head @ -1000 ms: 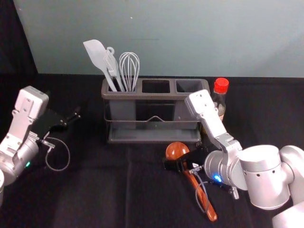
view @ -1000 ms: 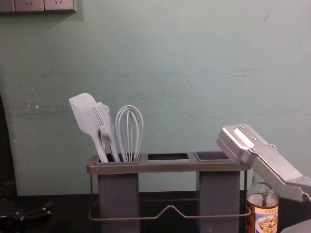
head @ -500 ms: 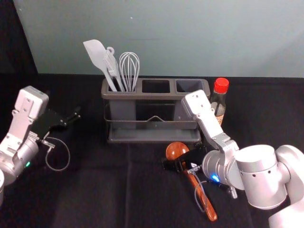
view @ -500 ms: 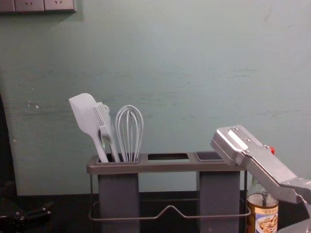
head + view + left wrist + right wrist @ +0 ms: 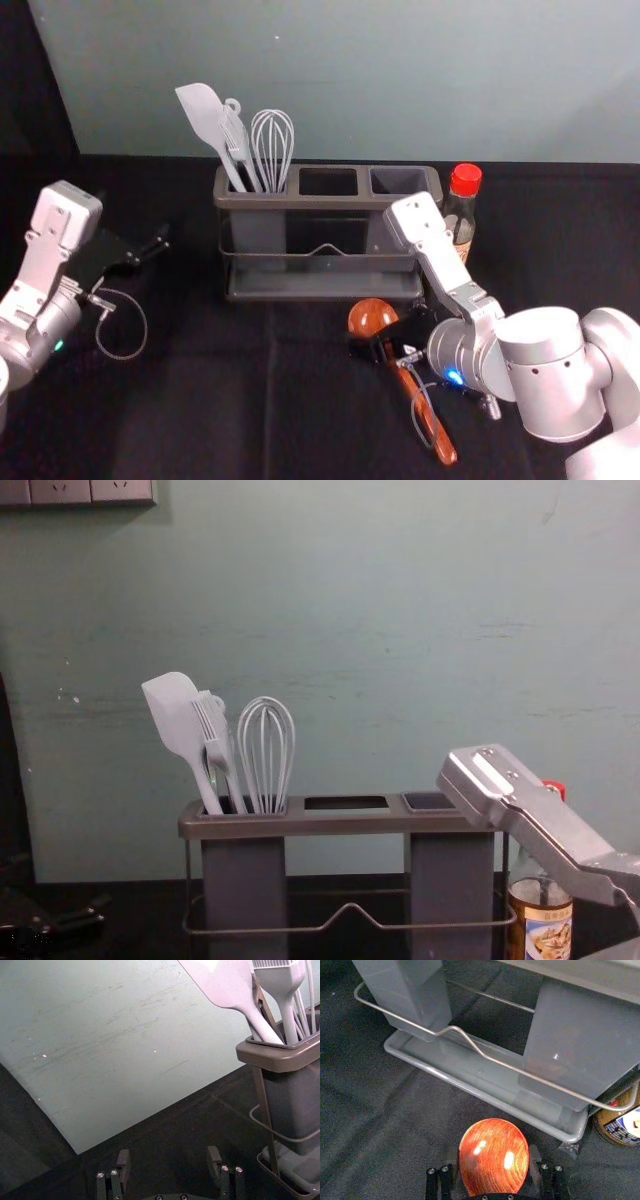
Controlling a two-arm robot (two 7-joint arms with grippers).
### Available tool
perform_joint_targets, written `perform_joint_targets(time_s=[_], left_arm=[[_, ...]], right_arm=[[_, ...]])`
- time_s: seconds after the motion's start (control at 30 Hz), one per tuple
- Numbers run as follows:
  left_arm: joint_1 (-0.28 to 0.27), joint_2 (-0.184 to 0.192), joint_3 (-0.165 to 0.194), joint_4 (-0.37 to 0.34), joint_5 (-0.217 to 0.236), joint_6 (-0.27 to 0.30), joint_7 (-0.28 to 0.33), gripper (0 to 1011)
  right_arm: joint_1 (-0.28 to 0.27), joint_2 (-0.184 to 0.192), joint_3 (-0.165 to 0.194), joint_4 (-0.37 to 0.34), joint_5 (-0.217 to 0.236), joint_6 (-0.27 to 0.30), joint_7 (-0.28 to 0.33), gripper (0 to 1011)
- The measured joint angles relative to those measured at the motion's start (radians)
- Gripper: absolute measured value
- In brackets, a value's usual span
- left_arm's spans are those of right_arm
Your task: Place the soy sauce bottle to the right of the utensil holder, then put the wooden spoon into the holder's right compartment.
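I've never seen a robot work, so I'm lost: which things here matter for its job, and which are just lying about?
In the job:
spoon, between open fingers of the right tool
bottle, right of the holder
holder, where the spoon goes

Just there:
spatula, brush, whisk, in the holder's left compartment
left tool, off left

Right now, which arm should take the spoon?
Right, I'd say: right claw straddles the spoon, nearer the right compartment; left claw is left of the holder, farther from both.
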Motion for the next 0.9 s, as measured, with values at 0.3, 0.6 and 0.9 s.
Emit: perform_joint_targets(time_s=[0.3, 0.6, 0.9], left_arm=[[0.0, 0.0, 0.0, 0.0, 0.0, 0.0, 0.0, 1005], [0.0, 0.0, 0.0, 0.0, 0.0, 0.0, 0.0, 1005], [0.0, 0.0, 0.0, 0.0, 0.0, 0.0, 0.0, 1005]], right_arm=[[-0.015, -0.004, 0.016, -0.032, -0.011, 0.002, 0.012, 837], [-0.073, 0.037, 0.056, -0.184, 0.003, 0.012, 0.077, 836], [-0.141, 0.11, 0.133, -0.314, 0.073, -0.031, 0.183, 836]])
